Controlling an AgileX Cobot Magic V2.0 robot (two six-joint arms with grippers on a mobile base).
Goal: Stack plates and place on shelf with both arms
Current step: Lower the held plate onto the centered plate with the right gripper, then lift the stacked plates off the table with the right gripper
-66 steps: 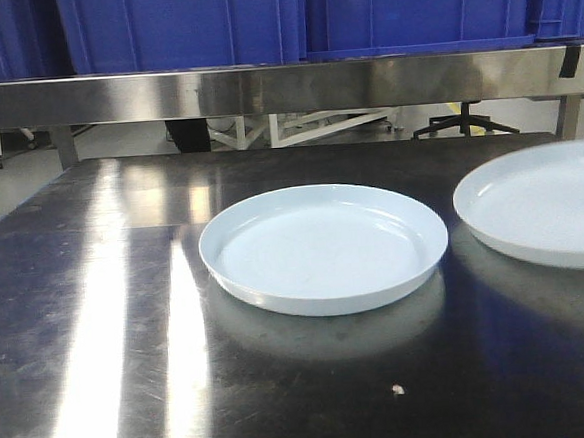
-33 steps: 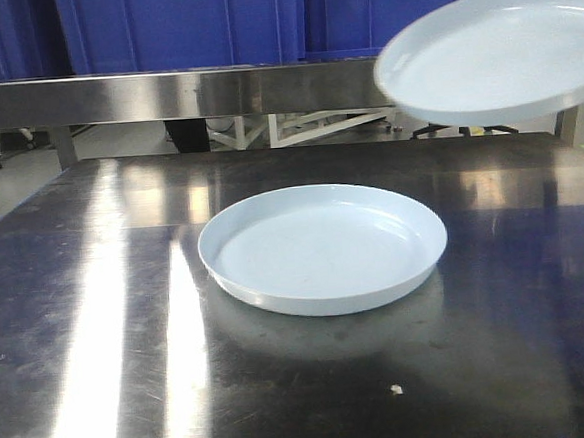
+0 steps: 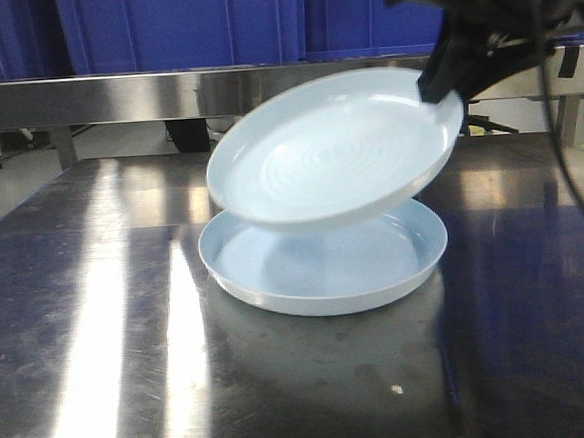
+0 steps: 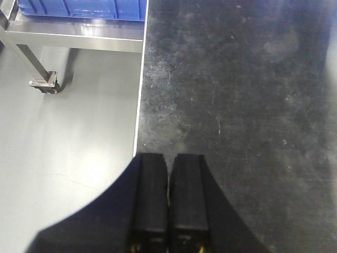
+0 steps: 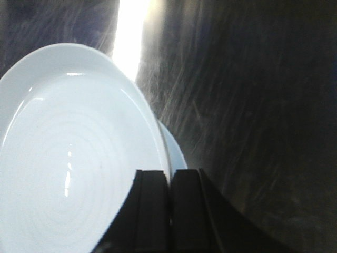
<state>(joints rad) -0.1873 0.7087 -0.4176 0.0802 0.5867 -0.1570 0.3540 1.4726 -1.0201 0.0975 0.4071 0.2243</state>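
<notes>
Slanting down from the upper right, your right arm [image 3: 488, 15] ends at the held plate [image 3: 337, 146], with the right gripper [image 5: 169, 174] clamped on its far-right rim. That plate is tilted, left edge low, above the second plate [image 3: 326, 272], which lies flat on the table [image 3: 100, 343]; can't tell if they touch. Your left gripper [image 4: 168, 166] hangs over the table edge, closed with nothing in it. The shelf [image 3: 163, 93] rail runs behind.

The right gripper [image 5: 169, 182] pinches the rim of the upper plate [image 5: 68, 158], whose faintly ringed face fills the left. A pale sliver under its right edge is probably the lower plate [image 5: 177, 152], over the scratched tabletop [image 5: 253, 105].
</notes>
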